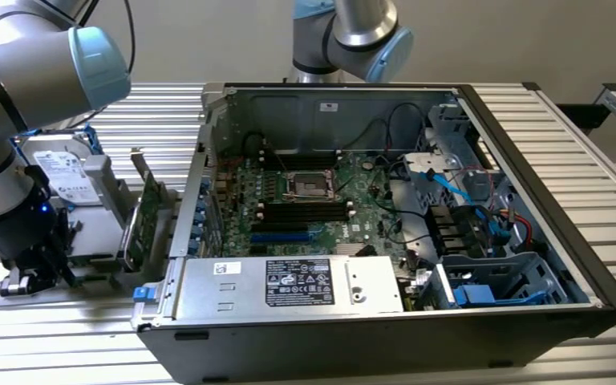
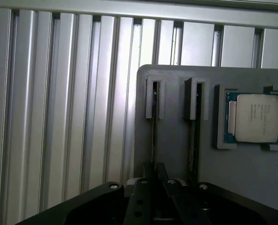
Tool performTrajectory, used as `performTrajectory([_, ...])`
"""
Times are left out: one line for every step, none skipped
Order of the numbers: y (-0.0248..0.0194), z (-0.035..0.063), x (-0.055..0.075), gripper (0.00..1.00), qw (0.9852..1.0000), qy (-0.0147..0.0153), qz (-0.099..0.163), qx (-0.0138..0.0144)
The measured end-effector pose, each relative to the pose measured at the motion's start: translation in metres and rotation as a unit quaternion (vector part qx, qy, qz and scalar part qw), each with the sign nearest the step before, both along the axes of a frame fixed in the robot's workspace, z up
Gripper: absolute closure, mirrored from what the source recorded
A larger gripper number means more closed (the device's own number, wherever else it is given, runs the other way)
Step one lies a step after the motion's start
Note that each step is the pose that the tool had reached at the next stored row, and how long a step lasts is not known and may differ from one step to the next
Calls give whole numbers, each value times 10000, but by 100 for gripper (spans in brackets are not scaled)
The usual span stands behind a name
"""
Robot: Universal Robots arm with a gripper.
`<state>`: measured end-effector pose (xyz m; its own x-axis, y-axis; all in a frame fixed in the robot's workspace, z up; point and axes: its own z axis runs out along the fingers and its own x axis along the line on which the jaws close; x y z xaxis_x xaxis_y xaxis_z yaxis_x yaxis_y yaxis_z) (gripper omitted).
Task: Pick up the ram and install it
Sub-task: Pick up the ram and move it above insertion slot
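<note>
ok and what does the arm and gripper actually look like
The arm is built from thick silver-grey tubes with light blue caps at the joints, and a thin black cable runs beside it. The gripper is matt black and blocky, with small round screw heads on its body.

I log my gripper [image 2: 154, 168] black, the ram [image 2: 154, 136] a dark thin line, its tray [image 2: 176, 150] plain mid-grey, the processor [image 2: 254, 117] matte silver rimmed in teal-green, the table [image 2: 59, 117] pale silver in long ribbed stripes with dark grooves.
</note>
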<state>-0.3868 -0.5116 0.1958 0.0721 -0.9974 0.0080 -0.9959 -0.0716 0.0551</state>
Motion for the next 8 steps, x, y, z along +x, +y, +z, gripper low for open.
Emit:
performTrajectory([0,0,0,86,10000,0,0,0])
performTrajectory([0,0,0,86,10000,0,0,0])
performTrajectory([0,0,0,86,10000,0,0,0])
performTrajectory([0,0,0,86,10000,0,0,0])
performTrajectory([0,0,0,86,10000,0,0,0])
performTrajectory([0,0,0,86,10000,0,0,0])
performTrajectory([0,0,0,86,10000,0,-1,0])
performTrajectory([0,3,0,86,10000,0,-1,0])
